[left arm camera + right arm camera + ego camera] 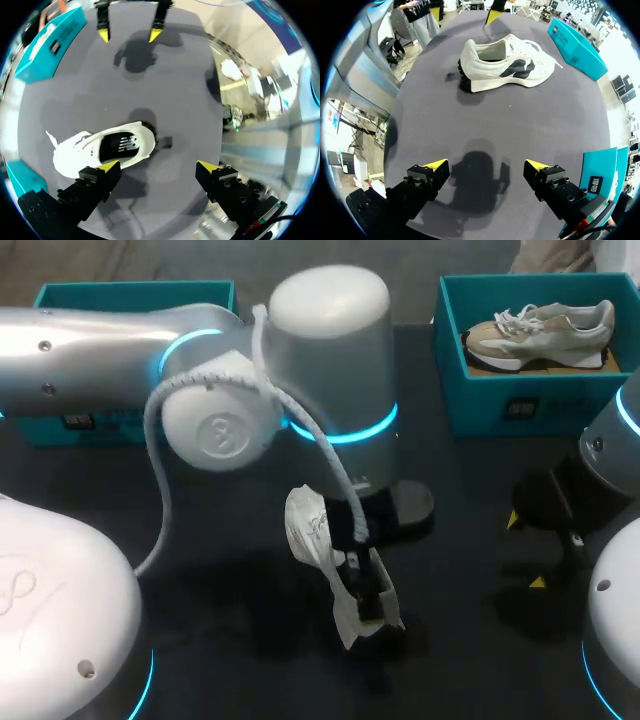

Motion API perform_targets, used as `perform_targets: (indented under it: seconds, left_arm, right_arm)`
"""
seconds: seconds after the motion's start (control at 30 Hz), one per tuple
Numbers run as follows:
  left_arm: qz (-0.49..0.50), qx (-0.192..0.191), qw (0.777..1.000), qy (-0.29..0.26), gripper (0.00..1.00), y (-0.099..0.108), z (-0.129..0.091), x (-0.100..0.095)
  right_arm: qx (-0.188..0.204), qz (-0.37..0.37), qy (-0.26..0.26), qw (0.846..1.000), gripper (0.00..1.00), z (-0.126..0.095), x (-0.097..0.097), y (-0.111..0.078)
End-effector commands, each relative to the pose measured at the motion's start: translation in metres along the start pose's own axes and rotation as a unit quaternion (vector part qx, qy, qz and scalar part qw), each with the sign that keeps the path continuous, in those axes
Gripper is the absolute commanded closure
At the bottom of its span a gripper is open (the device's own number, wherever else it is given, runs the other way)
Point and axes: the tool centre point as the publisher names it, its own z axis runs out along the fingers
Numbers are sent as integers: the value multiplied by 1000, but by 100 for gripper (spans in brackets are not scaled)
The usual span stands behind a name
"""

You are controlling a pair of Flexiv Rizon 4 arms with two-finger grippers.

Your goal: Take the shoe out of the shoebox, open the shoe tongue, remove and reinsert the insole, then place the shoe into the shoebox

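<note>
This is a robotics lab bench, plainly. Two heavy silver-white robot arms stand over the work surface. The left arm [330,350] lies across the middle and the right arm [612,440] is at the right edge. A glowing cyan ring [350,432] circles the left arm's joint, and a white braided cable [158,440] loops loose off it.

Under them is a dark grey matte table [220,630], laid out like a test. A teal cardboard shoebox [500,390] holds a beige-and-white trainer [540,328], and a second teal shoebox [130,292] is half hidden by the left arm. A white trainer with a black side panel [505,62] sits alone on the tabletop.
</note>
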Motion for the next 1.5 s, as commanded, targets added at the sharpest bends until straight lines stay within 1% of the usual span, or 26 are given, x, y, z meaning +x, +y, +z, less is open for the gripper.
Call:
perform_targets:
  seconds: [0.03, 0.1, 0.17, 0.33, 0.57, 0.67, 0.83, 1.03, 1.37, 1.4, 1.47, 1.5]
  left_arm:
    - [-58, -2, 998, -17, 0, -9, 20, 13]
    - [-74, -5, 997, -33, 0, -11, 25, 15]
    - [-76, -8, 996, -34, 0, -11, 28, 14]
    - [-84, -9, 996, -33, 0, -13, 35, 5]
    - [-94, -10, 995, -39, 0, -15, 34, -2]
    - [-92, -11, 995, -37, 0, -18, 35, -4]
    - [-100, -20, 994, -32, 0, -23, 45, -9]
    - [-103, -26, 994, -21, 0, -23, 56, -14]
    - [-99, -37, 994, -17, 0, -23, 69, -7]
    - [-99, -39, 994, -17, 3, -22, 71, -6]
    - [-99, -44, 994, -18, 5, -22, 75, -3]
    - [-101, -49, 993, -23, 5, -22, 77, -2]
  right_arm:
    - [2, 0, -1, 1000, 0, 0, 1, 0]
    - [2, 0, -1, 1000, 0, 0, 1, 0]
    - [2, 0, -1, 1000, 0, 0, 1, 0]
    - [2, 0, -1, 1000, 0, 0, 1, 0]
    - [2, 0, -1, 1000, 0, 0, 1, 0]
    - [2, 0, -1, 1000, 0, 0, 1, 0]
    - [2, 0, -1, 1000, 0, 0, 1, 0]
    - [2, 0, -1, 1000, 0, 0, 1, 0]
    - [2, 0, -1, 1000, 0, 0, 1, 0]
    - [2, 0, -1, 1000, 0, 0, 1, 0]
    - [2, 0, -1, 1000, 0, 0, 1, 0]
    - [2, 0, -1, 1000, 0, 0, 1, 0]
